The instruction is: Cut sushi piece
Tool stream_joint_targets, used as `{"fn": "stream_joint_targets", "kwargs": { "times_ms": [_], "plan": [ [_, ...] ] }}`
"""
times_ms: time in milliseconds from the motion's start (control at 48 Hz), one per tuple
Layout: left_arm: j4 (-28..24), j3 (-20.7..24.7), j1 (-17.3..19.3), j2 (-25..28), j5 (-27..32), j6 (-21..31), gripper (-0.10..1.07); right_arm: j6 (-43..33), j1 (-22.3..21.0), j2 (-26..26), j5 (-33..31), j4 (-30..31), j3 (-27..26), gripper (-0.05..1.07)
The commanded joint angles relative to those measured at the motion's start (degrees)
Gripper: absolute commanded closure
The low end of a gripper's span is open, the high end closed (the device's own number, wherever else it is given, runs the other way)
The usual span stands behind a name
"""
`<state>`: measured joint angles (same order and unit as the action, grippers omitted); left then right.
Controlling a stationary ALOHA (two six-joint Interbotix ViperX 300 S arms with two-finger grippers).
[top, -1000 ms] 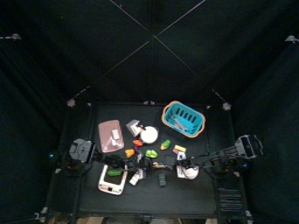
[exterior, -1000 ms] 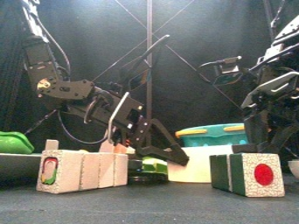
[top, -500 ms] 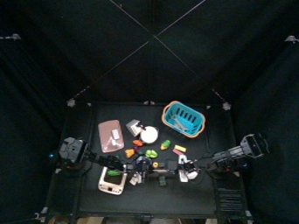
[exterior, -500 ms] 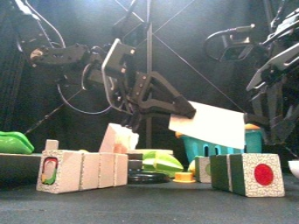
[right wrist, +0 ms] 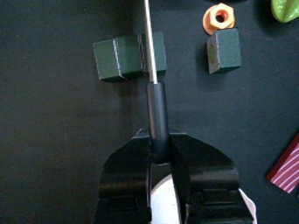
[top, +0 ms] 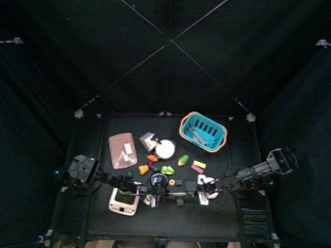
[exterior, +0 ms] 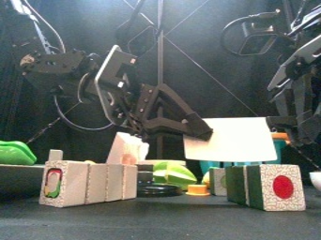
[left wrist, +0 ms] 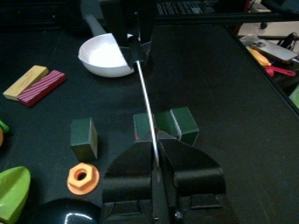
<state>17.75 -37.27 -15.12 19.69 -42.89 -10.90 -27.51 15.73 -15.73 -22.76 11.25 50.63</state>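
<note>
A white-bladed knife hangs level above the table, held at both ends. My left gripper is shut on the blade's end, and the blade shows edge-on. My right gripper is shut on the black handle. Under the blade stand green-wrapped sushi pieces, one of them directly below the edge. At the table's front, a sliced sushi roll lies on the left and a piece with a red centre on the right.
A white bowl sits under the right gripper. A yellow and red block, an orange nut and a green toy lie around the sushi. At the back are a teal basket and a pink board.
The knife rose from low near the table top to mid-height. The left gripper lifted with it, and the right arm shifted at the handle end.
</note>
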Motion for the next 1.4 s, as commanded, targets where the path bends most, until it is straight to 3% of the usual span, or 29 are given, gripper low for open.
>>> {"fn": "stream_joint_targets", "kwargs": {
  "times_ms": [0, 1375],
  "plan": [
    [0.53, 2.37, -0.09, -0.53, -0.62, -0.18, 0.59, -0.18, -0.09, -0.53, 0.7, 0.09, -2.29, 0.6],
    [0.88, 2.81, -0.44, 2.46, -0.18, 0.0, 0.59, -0.18, 0.44, 3.78, 0.88, -1.05, -1.67, 0.6]
  ]
}}
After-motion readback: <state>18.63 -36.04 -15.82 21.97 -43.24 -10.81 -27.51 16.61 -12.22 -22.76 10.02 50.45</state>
